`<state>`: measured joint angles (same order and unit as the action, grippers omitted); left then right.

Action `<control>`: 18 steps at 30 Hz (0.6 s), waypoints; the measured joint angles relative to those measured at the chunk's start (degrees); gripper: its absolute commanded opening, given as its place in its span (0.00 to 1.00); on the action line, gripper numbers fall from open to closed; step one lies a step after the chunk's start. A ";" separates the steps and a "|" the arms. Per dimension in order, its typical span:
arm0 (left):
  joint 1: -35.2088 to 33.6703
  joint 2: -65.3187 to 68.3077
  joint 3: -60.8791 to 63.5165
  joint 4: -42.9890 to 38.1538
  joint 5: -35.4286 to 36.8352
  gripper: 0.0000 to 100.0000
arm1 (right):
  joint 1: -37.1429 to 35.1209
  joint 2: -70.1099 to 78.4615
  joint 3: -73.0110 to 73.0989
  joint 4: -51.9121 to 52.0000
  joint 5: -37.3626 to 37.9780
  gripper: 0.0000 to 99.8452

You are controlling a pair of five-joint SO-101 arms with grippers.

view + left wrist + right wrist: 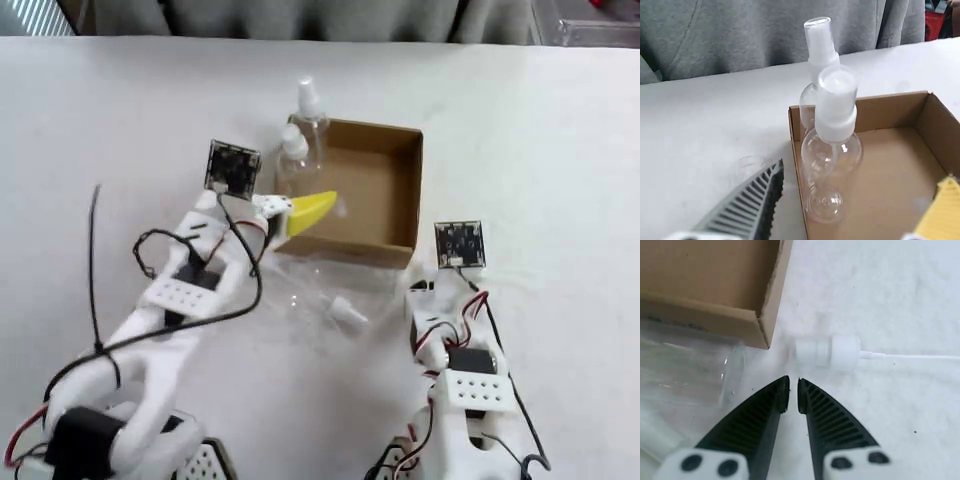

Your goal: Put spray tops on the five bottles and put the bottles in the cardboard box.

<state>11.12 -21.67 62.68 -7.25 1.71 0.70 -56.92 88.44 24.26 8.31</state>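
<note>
Cardboard box [400, 250] holds two bottles [300, 150]; left gripper [862, 175] gapes, right gripper [792, 385] nearly closed, both empty

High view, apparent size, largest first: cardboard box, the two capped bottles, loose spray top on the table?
1. cardboard box
2. nearer capped bottle and farther capped bottle: they look alike and overlap, so not ranked
3. loose spray top

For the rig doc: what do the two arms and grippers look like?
Left arm and right arm: white plastic, red and black cables, square black wrist boards. Left gripper: one yellow finger, one grey ribbed. Right gripper: black ribbed fingers, white bases.
</note>
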 measured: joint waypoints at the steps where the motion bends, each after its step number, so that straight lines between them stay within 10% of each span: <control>1: 0.00 -2.02 0.97 2.37 -0.26 0.43 | 0.00 0.00 0.00 0.00 0.00 0.02; 18: -3.16 -40.18 16.88 29.71 -0.35 0.43 | 0.00 0.00 0.00 0.00 0.00 0.02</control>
<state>7.96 -61.85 79.56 22.46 1.36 0.70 -56.92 88.44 24.26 8.31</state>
